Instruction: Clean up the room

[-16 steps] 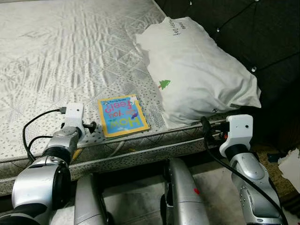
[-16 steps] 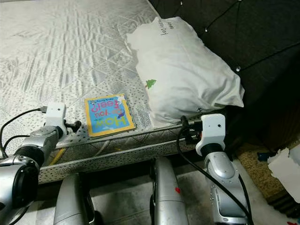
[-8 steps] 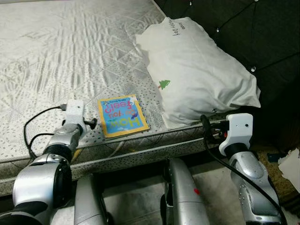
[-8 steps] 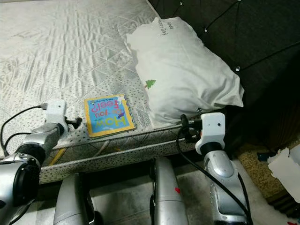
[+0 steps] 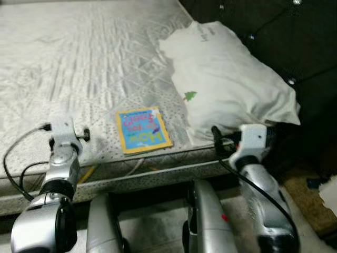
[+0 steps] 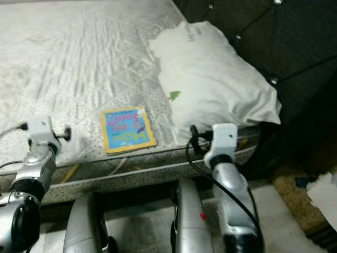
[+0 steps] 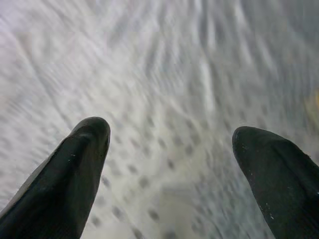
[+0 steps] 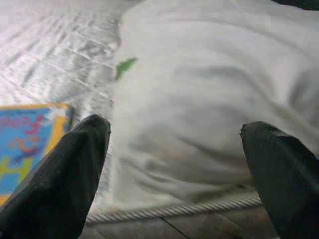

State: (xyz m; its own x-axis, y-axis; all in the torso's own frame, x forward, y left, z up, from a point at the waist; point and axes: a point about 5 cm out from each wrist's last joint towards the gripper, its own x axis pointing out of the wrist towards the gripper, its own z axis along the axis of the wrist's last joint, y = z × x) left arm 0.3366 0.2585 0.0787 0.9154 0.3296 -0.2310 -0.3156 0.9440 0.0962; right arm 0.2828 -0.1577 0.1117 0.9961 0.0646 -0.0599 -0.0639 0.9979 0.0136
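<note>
A thin children's book [image 5: 143, 129] with a blue and yellow cover lies flat near the front edge of the bare quilted mattress [image 5: 79, 68]. To its right, a white pillow [image 5: 231, 87] rests against the headboard. My left gripper [image 7: 169, 144] is open, fingers spread over the mattress fabric with nothing between them; its arm [image 5: 60, 163] reaches the bed edge to the left of the book. My right gripper [image 8: 174, 139] is also open and points at the pillow [image 8: 209, 99], with the book's corner [image 8: 25, 144] beside one finger. The right arm [image 5: 253, 158] is at the mattress edge below the pillow.
A dark tufted headboard [image 5: 295, 42] stands behind the pillow. On the floor at the right are a brown rug [image 5: 303, 195] and white paper [image 5: 329, 192]. My silver legs [image 5: 205, 216] stand against the bed side. A thin yellow [image 5: 87, 173] stripe is part of the pattern on the mattress's side.
The view has shifted slightly and blurred. My left arm has moved left, away from the book. The right arm has moved left along the bed edge, nearer the pillow's front.
</note>
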